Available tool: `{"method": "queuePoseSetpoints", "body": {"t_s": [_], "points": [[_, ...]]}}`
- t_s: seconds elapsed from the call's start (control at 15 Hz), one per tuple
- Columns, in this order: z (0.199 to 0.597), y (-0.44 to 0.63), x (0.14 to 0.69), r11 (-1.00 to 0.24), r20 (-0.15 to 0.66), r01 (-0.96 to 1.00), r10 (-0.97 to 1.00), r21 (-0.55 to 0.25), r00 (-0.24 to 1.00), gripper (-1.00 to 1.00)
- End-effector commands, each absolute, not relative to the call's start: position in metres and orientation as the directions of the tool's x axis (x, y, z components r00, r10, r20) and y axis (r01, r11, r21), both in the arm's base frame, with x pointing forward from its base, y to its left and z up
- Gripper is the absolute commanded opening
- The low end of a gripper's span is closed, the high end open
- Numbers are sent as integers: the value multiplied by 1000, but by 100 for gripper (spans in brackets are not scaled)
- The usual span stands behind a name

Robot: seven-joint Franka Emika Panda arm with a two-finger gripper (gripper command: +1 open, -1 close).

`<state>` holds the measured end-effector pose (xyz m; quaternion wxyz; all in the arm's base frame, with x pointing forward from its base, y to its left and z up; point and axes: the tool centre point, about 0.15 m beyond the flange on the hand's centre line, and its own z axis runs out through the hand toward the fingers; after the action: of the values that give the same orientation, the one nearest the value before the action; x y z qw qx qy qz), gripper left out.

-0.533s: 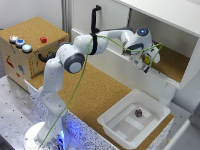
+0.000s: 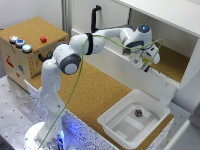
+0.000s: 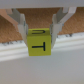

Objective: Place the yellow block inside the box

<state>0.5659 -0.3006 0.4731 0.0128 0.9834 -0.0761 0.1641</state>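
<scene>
Wood box w/ buttons (image 2: 31,50) far on exterior view's left. Jaws pinching yellow block (image 3: 39,42), up by cabinet shelf (image 2: 172,62). White box (image 2: 134,120) on table, lower down & nearer the camera, w/ dark toy (image 2: 139,113) inside.

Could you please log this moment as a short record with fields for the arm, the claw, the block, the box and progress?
arm: in front of the white cabinet at the exterior view's right
claw: shut on the yellow block, fingers on two opposite sides
yellow block: held just in front of the cabinet's edge, a black "T" on its visible face
box: white, on the cork table, apart from the claw
box contents: small dark object
progress: block not yet in box
</scene>
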Motion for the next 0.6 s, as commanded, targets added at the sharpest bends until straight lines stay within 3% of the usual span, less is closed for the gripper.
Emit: {"method": "queuePoseSetpoints", "body": {"t_s": [0.0,0.27,0.53], "points": [[436,-322,502,-993,318,-117,-102,27,942,-100],[398,-328,463,-998,254,-63,-56,18,966,-100],[344,-343,436,-996,194,-51,-36,71,980,-100]]}}
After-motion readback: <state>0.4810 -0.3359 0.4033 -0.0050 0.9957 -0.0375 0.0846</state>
